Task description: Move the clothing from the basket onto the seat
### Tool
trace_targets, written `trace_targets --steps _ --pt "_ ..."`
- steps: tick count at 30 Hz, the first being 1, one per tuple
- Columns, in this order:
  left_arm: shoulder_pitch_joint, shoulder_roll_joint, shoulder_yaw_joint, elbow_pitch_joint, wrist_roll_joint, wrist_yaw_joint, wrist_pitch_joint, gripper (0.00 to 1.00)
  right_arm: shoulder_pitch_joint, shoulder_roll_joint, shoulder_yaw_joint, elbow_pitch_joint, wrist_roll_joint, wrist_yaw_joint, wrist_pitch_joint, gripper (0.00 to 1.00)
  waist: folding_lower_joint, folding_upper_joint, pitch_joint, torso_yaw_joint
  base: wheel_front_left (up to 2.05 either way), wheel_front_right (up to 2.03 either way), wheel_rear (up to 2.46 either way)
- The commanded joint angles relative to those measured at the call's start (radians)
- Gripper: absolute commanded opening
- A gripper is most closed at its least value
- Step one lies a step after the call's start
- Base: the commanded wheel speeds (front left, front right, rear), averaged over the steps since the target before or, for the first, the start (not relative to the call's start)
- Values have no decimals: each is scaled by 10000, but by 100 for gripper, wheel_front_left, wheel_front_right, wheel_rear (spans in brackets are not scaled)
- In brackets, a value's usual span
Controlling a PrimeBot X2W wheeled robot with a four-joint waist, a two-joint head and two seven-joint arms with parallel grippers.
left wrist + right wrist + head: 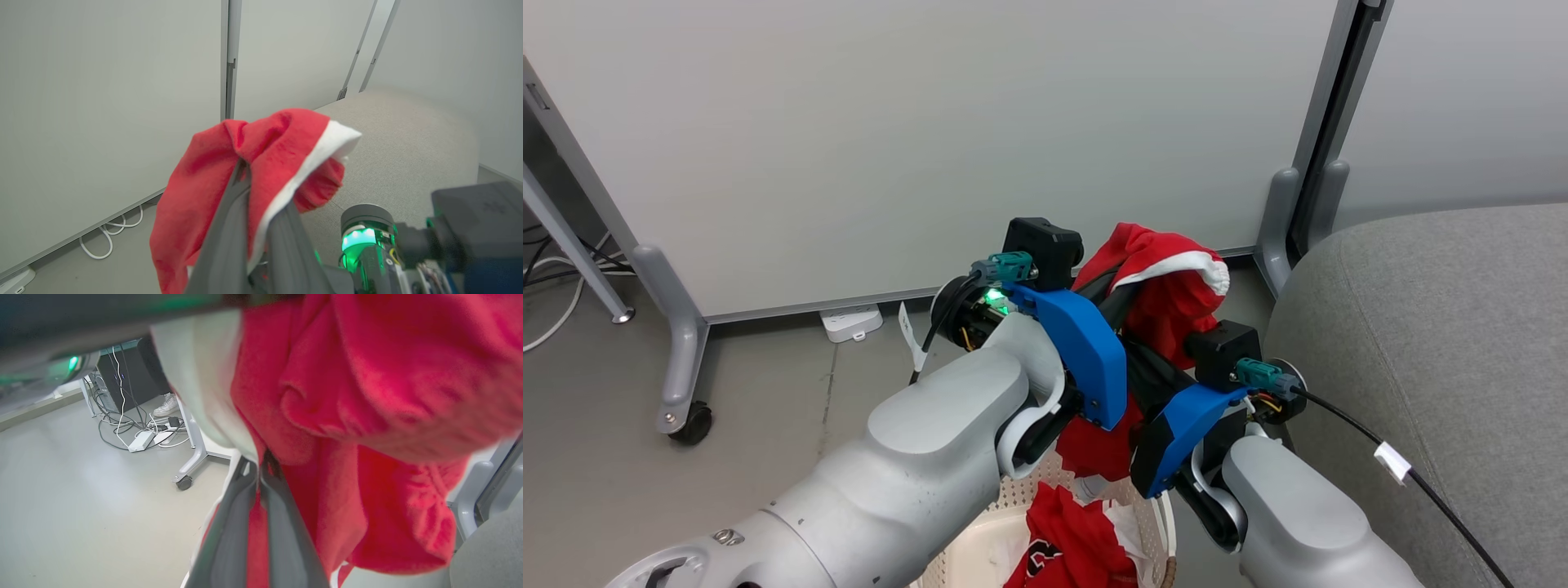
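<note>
So both arms are up over the basket with one piece strung between them: a soft red garment (1168, 282) with a white trim band. It hangs in the air above the cream perforated plastic laundry basket (1045, 483), just left of the big grey fabric sofa (1421, 327). From the head view it doesn't look like it's touching the sofa.

The left gripper (247, 171) has its dark fingers pressed together on the cloth, with the white trim running down between them and the rest draped over the tips. The right gripper (260, 469) is pinched tight on a lower fold of the same red garment, fingertips meeting with red cloth caught between them.

Down in the basket there's more clothing: a crumpled red piece with a black-and-white logo (1066, 551) and a bit of white cloth (1125, 523) next to it.

Behind everything stands a pale partition panel (931, 122) on grey legs with a caster, on a grey floor (768, 408). The right wrist view also catches a tangle of cables (135, 428) and a person's white shoe (167, 406) by a wheeled leg.
</note>
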Motion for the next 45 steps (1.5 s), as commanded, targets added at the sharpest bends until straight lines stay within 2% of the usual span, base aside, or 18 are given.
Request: trace_targets --steps 1,3,4,5,6,7,11,16,21,24,29,33,39,45 --pt "-86 24 -31 22 -33 -40 -63 0 -6 -17 18 -49 -85 -3 -12 0 0 0 -23 -9 0 0 0" --pt "-20 24 -33 46 -47 -40 -95 0 39 -17 38 -58 -106 -3 9 0 0 0 -48 -24 0 0 0" --pt "-2 24 -32 59 -31 -38 -117 9 58 -17 51 -65 -120 -3 17 0 0 0 -60 -33 0 0 0" --pt "18 23 -34 71 -16 -39 -130 38 75 -17 57 -75 -127 -3 17 0 0 0 -69 -42 0 0 0" --pt "40 24 -35 78 -7 -46 -142 45 95 -17 60 -83 -135 -3 16 0 0 0 -78 -52 0 0 0" --pt "47 24 -36 81 27 -69 -182 100 109 -17 55 -89 -156 -3 12 0 0 0 -85 -60 0 0 0" --pt "-30 24 -42 193 496 -105 -415 100 128 -17 -13 -128 -336 -3 -3 0 0 0 -84 -51 0 0 0" --pt "403 26 130 457 456 -265 -966 100 264 -14 -230 -261 -589 -3 -7 0 0 0 -109 -28 0 0 0" --pt "1099 399 662 585 712 -525 -1236 100 460 -19 -654 -573 -806 -3 -85 0 0 0 -133 -71 0 0 0" --pt "1738 896 1654 -124 1297 -647 -1242 100 561 -17 -1069 -860 -859 -3 -145 0 0 0 -112 -150 0 0 0" --pt "3602 1803 3387 -1735 2882 -716 -1235 100 744 -17 -1644 -1392 -1135 -3 -63 0 0 0 -31 -247 0 0 0" --pt "5107 2141 4667 -2775 4000 -765 -1237 100 824 -14 -2170 -1825 -1468 -3 113 0 0 0 72 -274 0 0 0" --pt "7138 2046 6367 -3937 5488 -824 -1238 100 1126 -14 -2745 -2504 -1948 -3 521 0 0 0 208 -360 0 0 0" --pt "8357 1672 7470 -4356 6611 -1092 -1239 100 1430 -14 -3125 -3109 -2250 -3 842 0 0 0 366 -397 0 0 0"
